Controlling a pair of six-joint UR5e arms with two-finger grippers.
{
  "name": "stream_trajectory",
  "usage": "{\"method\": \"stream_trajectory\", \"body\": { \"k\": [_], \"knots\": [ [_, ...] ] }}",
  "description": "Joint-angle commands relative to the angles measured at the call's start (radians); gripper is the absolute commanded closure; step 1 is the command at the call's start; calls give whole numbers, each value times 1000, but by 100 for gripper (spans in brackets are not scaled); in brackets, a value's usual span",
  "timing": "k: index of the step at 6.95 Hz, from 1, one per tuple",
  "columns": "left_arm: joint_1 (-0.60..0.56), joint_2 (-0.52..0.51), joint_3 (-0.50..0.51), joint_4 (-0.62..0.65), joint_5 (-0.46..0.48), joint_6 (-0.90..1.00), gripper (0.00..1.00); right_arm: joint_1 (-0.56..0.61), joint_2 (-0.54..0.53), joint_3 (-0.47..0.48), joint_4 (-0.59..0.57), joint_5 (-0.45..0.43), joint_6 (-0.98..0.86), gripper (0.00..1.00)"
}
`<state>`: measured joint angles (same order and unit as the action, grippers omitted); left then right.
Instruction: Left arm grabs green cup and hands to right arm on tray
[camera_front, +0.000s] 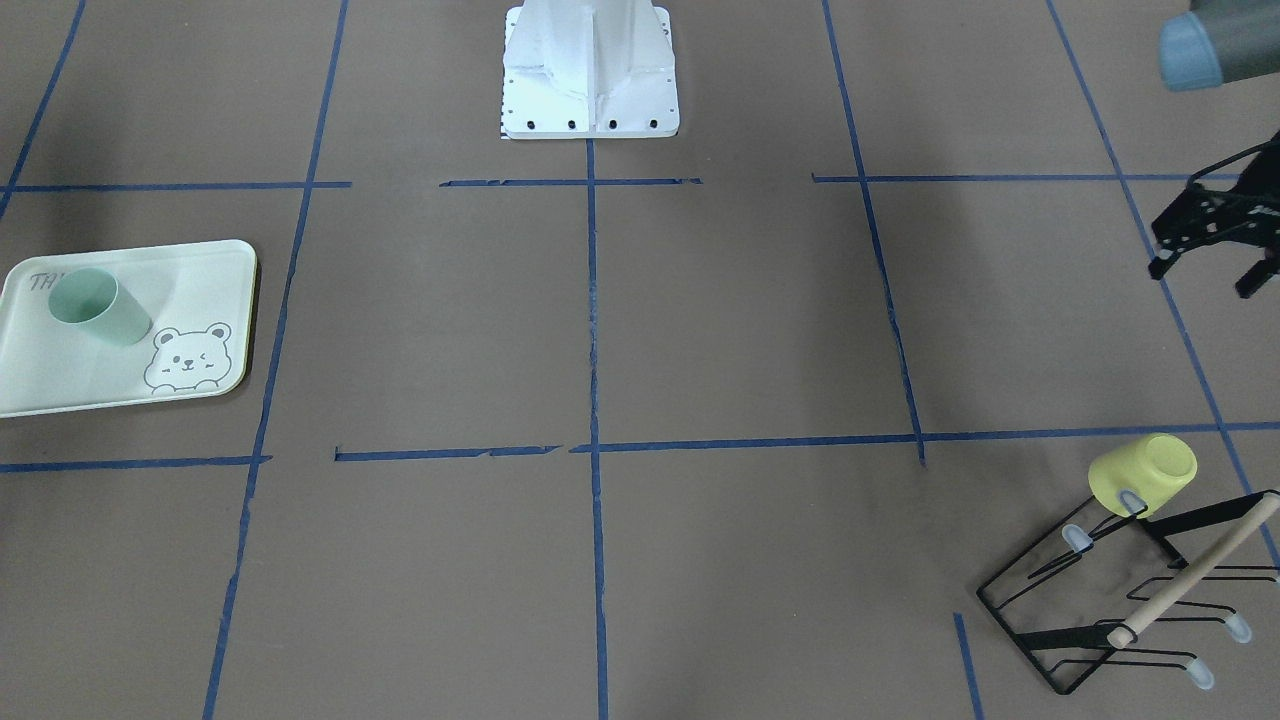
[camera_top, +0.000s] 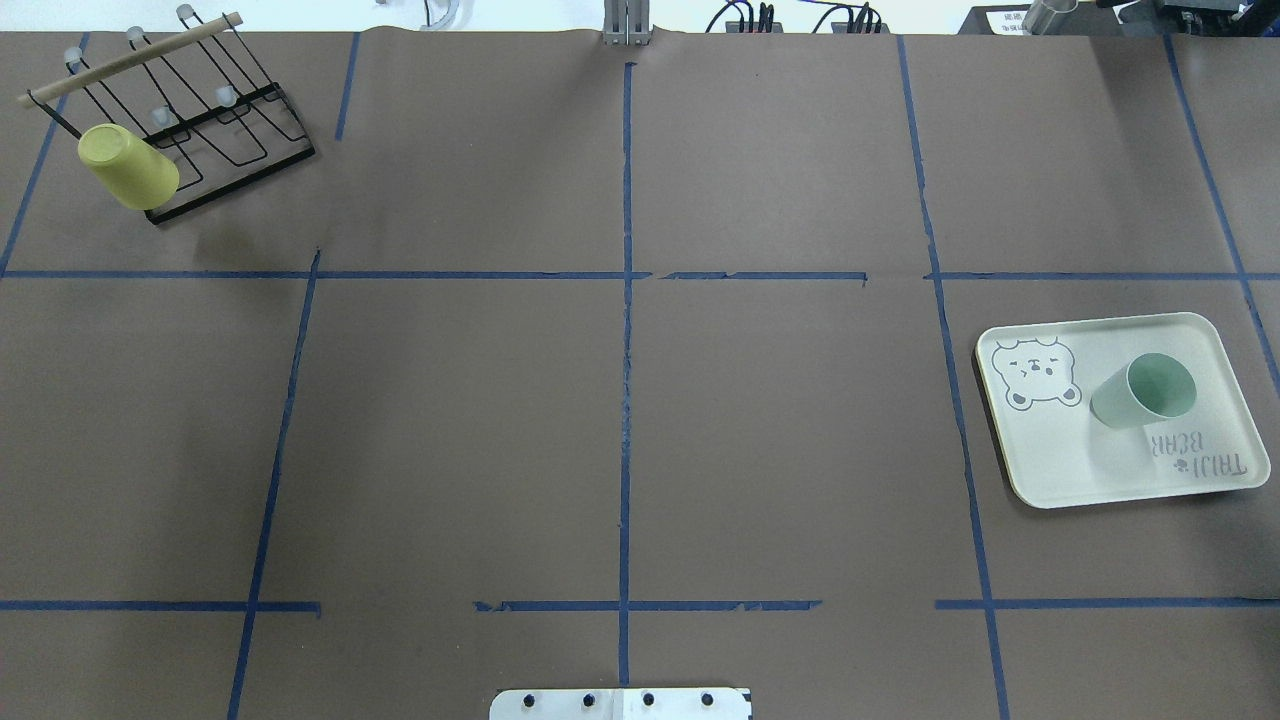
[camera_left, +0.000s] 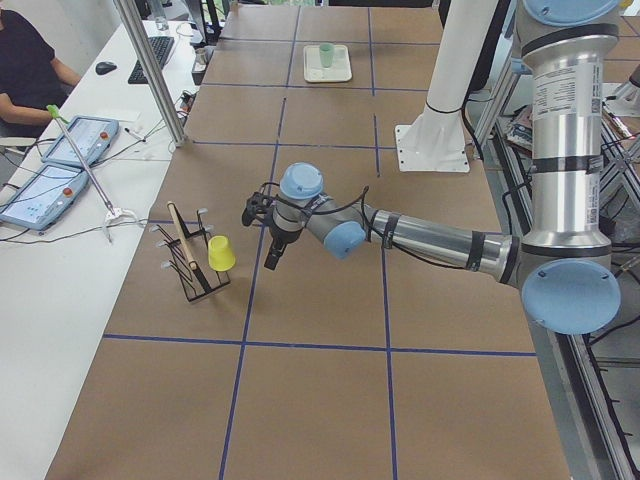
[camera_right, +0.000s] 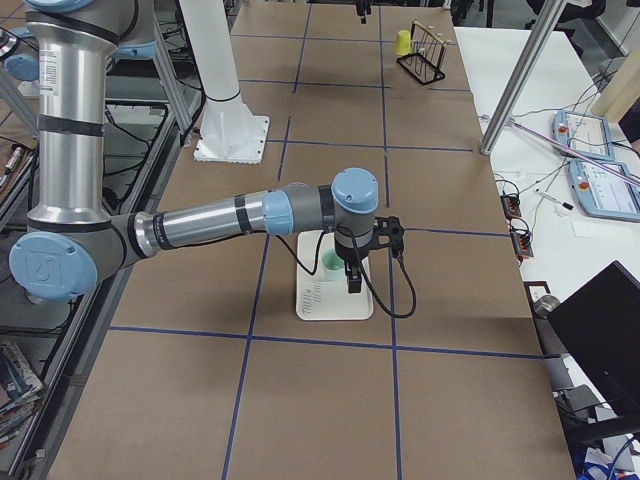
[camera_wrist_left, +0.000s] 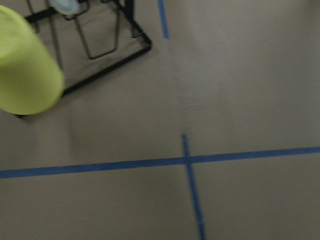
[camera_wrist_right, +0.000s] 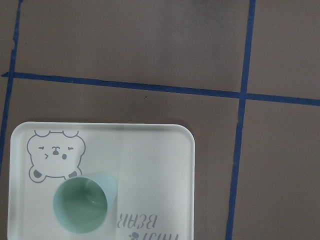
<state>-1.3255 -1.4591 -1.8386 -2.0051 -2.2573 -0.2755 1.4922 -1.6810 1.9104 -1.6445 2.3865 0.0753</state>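
Note:
The green cup (camera_top: 1145, 390) stands upright, mouth up, on the tray (camera_top: 1050, 465) at the table's right side. Both also show in the front view, the cup (camera_front: 100, 305) on the tray (camera_front: 205, 275), and in the right wrist view, the cup (camera_wrist_right: 82, 205) on the tray (camera_wrist_right: 150, 160). My left gripper (camera_front: 1203, 278) is open and empty, hanging above the table near the rack, far from the cup. My right gripper (camera_right: 352, 272) hangs above the tray by the cup. It shows only in the exterior right view, and it is open.
A yellow cup (camera_front: 1145, 475) hangs upside down on a black wire rack (camera_front: 1130, 600) with a wooden bar at the table's far left corner. It also shows in the left wrist view (camera_wrist_left: 25, 70). The white robot base (camera_front: 590, 70) stands mid-table. An operator (camera_left: 25, 70) sits beside the table.

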Motion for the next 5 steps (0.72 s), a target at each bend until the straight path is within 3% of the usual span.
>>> {"method": "stream_trajectory", "body": {
  "k": [1, 3, 5],
  "knots": [
    [-220, 11, -14, 304, -76, 406, 0, 13, -20, 6, 5, 6, -2, 0],
    [-248, 25, -69, 542, -76, 505, 0, 14, -26, 7, 6, 3, -3, 0],
    [-242, 100, -97, 585, -70, 503, 0, 14, -36, 7, 5, 3, -34, 0]
  ]
}}
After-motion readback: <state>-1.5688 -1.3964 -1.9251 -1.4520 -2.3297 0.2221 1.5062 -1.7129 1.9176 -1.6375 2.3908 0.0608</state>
